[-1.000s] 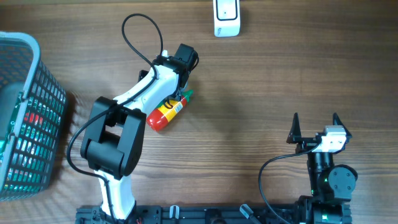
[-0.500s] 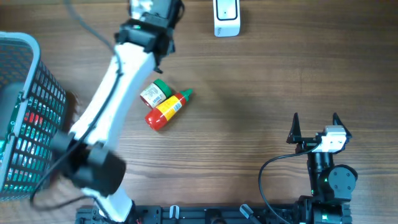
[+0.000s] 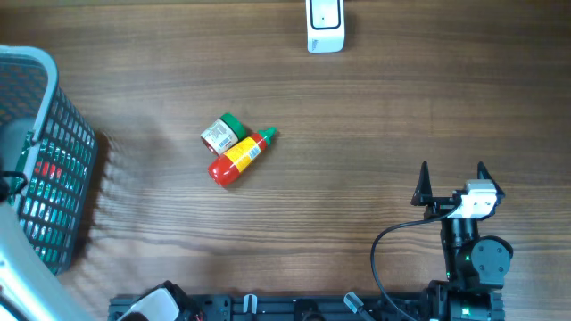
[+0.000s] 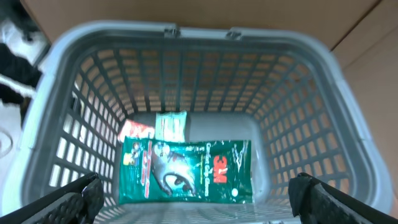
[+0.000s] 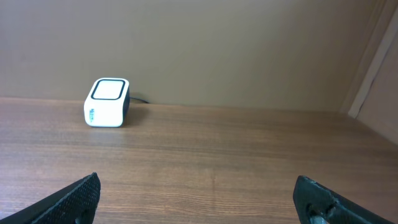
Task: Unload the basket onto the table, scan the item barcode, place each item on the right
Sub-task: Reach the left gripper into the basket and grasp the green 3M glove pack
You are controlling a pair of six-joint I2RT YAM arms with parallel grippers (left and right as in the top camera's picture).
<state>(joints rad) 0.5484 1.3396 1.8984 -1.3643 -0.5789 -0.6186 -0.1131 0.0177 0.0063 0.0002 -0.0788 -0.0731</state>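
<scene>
Directly over a grey plastic lattice basket, the left gripper points forward and down at a slant, jaws wide and empty; inside lies a glossy green packet with smaller packs beside it. Well apart on the wood-grain table, a red-and-yellow bottle lies touching a green-lidded jar, and the right gripper, level and likewise spread empty, faces the boxy white scanner.
</scene>
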